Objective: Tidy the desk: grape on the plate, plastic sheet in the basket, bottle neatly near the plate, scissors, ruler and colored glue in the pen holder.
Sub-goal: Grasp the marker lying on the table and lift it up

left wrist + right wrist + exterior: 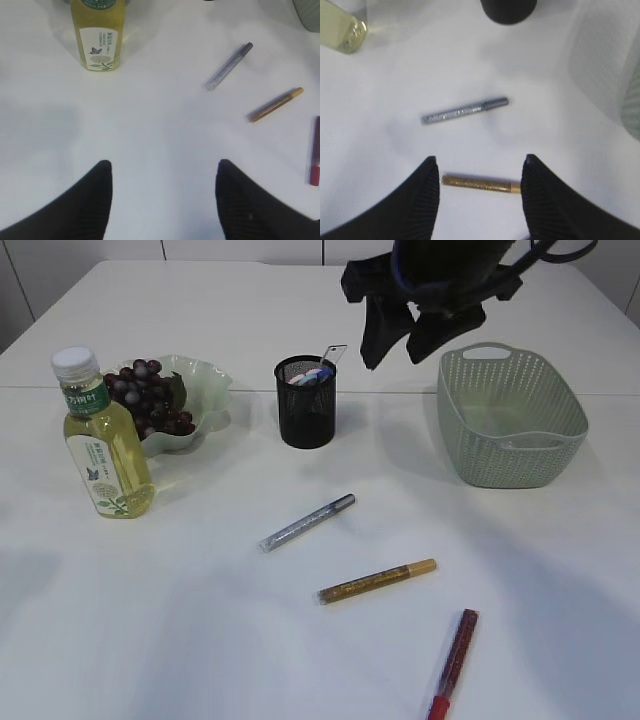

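My right gripper [479, 172] hangs with fingers spread wide and empty above the gold glue pen [481, 183], which lies flat on the table [200, 640] between the silver pen [464, 111] and the red one [453, 662]. It looks light, stiff and round, likely to roll, so I'd pinch it across mid-barrel. My left gripper [162, 175] is also wide and empty.

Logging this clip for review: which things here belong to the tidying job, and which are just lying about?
Job:
grapes
plate
bottle
pen holder
basket
silver glue pen
gold glue pen
red glue pen

Lying about:
nothing visible
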Motion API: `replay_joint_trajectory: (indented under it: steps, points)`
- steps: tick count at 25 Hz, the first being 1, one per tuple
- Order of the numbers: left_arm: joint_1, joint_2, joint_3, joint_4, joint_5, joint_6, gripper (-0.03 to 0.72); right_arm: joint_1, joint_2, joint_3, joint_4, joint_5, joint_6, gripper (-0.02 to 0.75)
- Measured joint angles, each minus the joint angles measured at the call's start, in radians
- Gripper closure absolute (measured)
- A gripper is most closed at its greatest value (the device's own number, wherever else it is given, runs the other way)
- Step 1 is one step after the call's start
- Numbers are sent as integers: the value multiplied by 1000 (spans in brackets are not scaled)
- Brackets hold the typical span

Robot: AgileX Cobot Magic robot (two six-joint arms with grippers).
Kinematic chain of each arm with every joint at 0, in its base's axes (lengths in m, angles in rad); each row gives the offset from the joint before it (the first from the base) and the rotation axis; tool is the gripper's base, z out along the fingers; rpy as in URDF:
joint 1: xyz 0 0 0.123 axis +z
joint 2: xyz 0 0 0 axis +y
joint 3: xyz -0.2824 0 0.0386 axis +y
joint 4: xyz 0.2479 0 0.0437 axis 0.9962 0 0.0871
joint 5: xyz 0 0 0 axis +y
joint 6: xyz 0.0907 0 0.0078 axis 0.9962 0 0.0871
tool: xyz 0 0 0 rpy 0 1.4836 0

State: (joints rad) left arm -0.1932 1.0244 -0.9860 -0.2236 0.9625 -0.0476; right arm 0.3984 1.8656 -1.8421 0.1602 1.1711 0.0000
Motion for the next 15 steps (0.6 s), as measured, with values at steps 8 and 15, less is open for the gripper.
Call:
replay_joint_trajectory:
  steps: [8,15]
  points:
    - [0,0,0,-9,44,131,211,0,-1,0,0,68,0,320]
    - [0,0,0,-61,69,239,237,0,-7,0,19,72,0,320]
